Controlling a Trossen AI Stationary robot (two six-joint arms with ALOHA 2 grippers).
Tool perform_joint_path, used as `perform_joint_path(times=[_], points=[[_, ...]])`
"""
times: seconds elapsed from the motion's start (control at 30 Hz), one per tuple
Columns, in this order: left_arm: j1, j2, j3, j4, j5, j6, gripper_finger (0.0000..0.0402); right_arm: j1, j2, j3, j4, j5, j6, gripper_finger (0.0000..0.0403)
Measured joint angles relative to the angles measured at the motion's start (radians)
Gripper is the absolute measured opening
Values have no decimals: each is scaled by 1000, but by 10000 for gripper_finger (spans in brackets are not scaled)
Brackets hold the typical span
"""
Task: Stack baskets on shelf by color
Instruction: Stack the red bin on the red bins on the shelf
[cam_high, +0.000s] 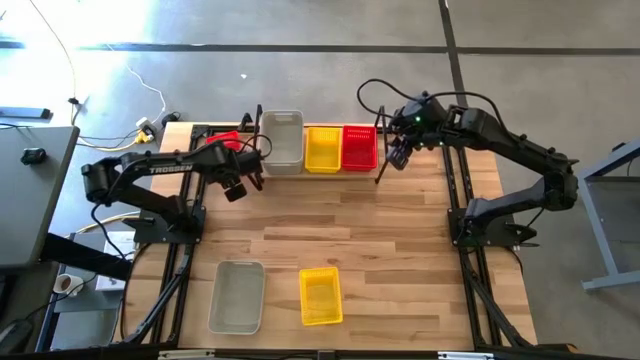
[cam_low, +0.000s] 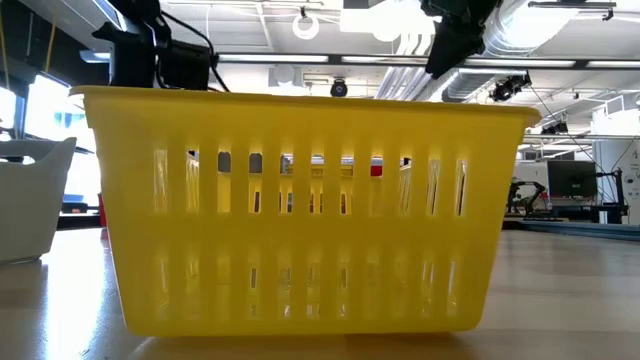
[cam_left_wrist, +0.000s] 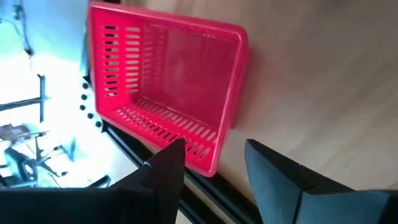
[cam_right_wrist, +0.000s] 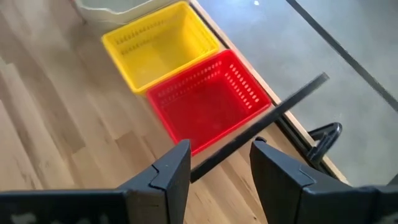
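Three baskets stand side by side in the shelf (cam_high: 379, 170) at the table's far edge: grey-white (cam_high: 283, 140), yellow (cam_high: 322, 148) and red (cam_high: 360, 147). Another red basket (cam_high: 222, 139) (cam_left_wrist: 168, 93) sits upright on its bottom by the far left corner, left of the shelf. My left gripper (cam_high: 240, 182) (cam_left_wrist: 214, 168) hangs open just near and right of it. My right gripper (cam_high: 397, 155) (cam_right_wrist: 221, 168) is open above the shelf's right end, over its black rod (cam_right_wrist: 267, 118) and beside the shelf's red basket (cam_right_wrist: 208, 102). A grey-white basket (cam_high: 237, 295) and a yellow basket (cam_high: 320, 295) (cam_low: 300, 210) stand near the table's near edge.
Black arm-mount frames run along the table's left (cam_high: 175, 250) and right (cam_high: 470, 240) sides. The table's middle (cam_high: 330, 215) is bare wood. In the low view the near yellow basket hides most of the table; the grey-white basket (cam_low: 30, 200) shows at its left.
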Motion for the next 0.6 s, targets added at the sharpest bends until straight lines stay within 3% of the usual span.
perform_joint_path(times=[0.6], points=[[64, 145, -1, 39, 35, 110, 156, -74, 0, 0, -1, 38, 199, 151]])
